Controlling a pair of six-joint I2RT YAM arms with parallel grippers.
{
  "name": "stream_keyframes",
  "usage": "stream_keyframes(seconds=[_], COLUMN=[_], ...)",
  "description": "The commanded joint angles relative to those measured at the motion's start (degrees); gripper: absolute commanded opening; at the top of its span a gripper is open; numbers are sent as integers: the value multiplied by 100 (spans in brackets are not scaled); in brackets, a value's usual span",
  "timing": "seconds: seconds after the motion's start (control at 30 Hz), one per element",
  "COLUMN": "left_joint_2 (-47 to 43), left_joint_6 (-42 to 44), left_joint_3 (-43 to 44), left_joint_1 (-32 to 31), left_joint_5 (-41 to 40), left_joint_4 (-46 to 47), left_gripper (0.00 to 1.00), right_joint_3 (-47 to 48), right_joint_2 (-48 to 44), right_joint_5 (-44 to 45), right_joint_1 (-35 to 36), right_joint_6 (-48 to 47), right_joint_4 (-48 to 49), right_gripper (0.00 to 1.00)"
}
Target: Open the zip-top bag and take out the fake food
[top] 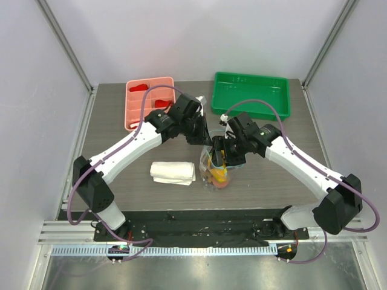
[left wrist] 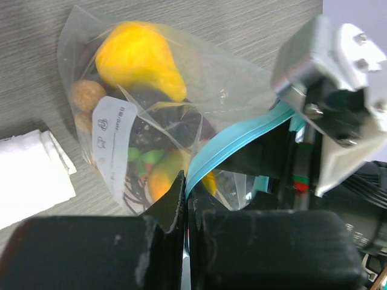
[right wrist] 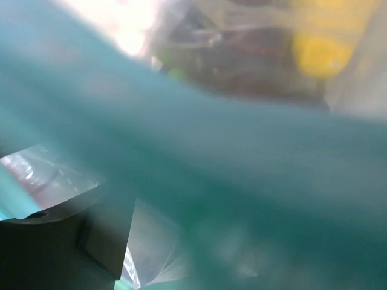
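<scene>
The zip-top bag [top: 215,170] stands upright mid-table, clear, with its light-blue zip strip [left wrist: 239,138] on top. Inside it is the fake food [top: 217,175]: a yellow pear-like fruit [left wrist: 138,57], brown balls, dark grapes, and orange and green bits. My left gripper [left wrist: 185,181] is shut on the zip strip at the left side of the bag's mouth, and shows in the top view [top: 203,138]. My right gripper [top: 225,151] reaches into the bag's open mouth. In the right wrist view the blurred strip [right wrist: 242,157] fills the frame, and only one finger [right wrist: 91,235] shows.
A folded white cloth [top: 173,172] lies just left of the bag. A pink tray [top: 150,101] with flat red pieces sits at the back left. A green tray [top: 251,93] sits at the back right.
</scene>
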Motion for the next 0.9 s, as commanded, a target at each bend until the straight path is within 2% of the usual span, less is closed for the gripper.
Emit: stream_keyframes(seconds=[0.0,0.07,0.1,0.13,0.17,0.23,0.27,0.43,0.6,0.7,0.73,0.77,0.87], left_joint_2=[1,-8,-17,-8,-8,-17,-17,-26,62,79,71,62,36], left_joint_6=[22,30,30,30,39,57,57,31,39,74,92,118,232], left_joint_3=[34,17,-1,-10,-19,-27,-36,-141,-212,-256,-273,-282,-326], left_joint_1=[28,28,28,28,28,28,37,55,64,64,64,64,64], left_joint_5=[30,-5,-5,-5,-23,-58,-128,-137,-32,29,47,73,231], left_joint_4=[253,245,253,262,236,218,201,227,262,279,271,253,314], left_gripper=[0,0,0,0,0,0,0,0,0,0,0,0,0], right_joint_3=[-85,13,74,83,83,92,136,259,961,1734,1910,2181,2499], right_joint_2=[-164,-225,-356,-453,-559,-867,-972,-1394,-1317,-641,-413,-71,467], right_joint_5=[613,789,885,965,1053,1430,1544,2264,2969,2943,2882,2873,2812], right_joint_1=[27,27,27,27,35,27,27,27,-87,-710,-1216,-1421,-2134], right_joint_6=[183,245,271,324,350,403,412,491,492,456,499,517,491], right_joint_4=[537,676,738,861,923,967,968,959,1152,1161,1170,1178,1503], right_gripper=[68,58,46,40,23,11,1,1,1,1,1,1,1])
